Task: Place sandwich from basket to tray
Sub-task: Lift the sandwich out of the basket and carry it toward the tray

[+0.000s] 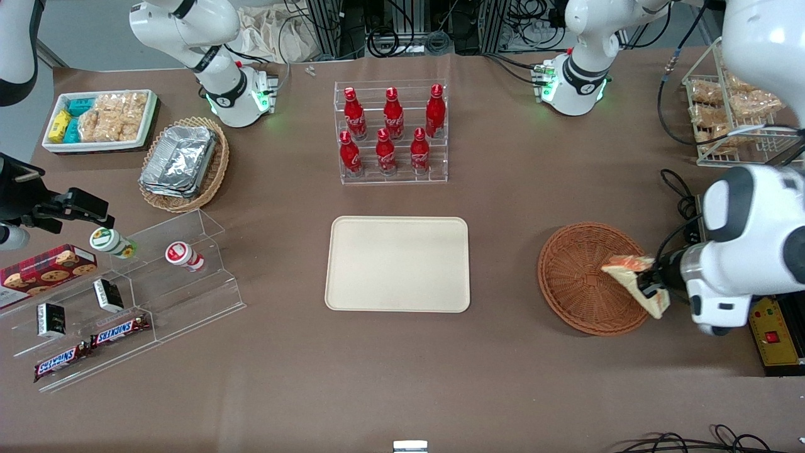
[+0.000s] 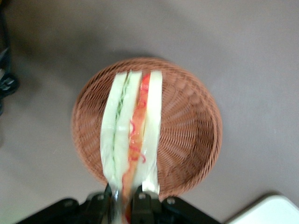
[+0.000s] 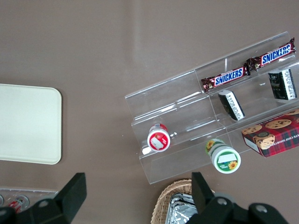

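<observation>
Reading the front view from its left edge, we first meet the empty tray [image 1: 397, 263] lying flat on the counter [image 1: 503, 352], its long side running across the picture. Next comes the basket [image 1: 582, 280], well apart from the tray, toward the working arm's end of the counter. Last comes our tool [image 1: 651, 290], clenched on the sandwich [image 1: 632, 270] at one end of the wedge. The sandwich is lifted above the basket, over the part of its rim nearest the arm, tilted and not resting on the weave. In the left wrist view the sandwich [image 2: 133, 135] stretches straight out from the tool [image 2: 127, 205], its layered edge facing the camera, with the basket [image 2: 187, 135] beneath it. We judge that the coming move is a sideways carry toward the parked arm's end, since the tray lies off to the side of the wedge, nearer the tool than the free tip.
</observation>
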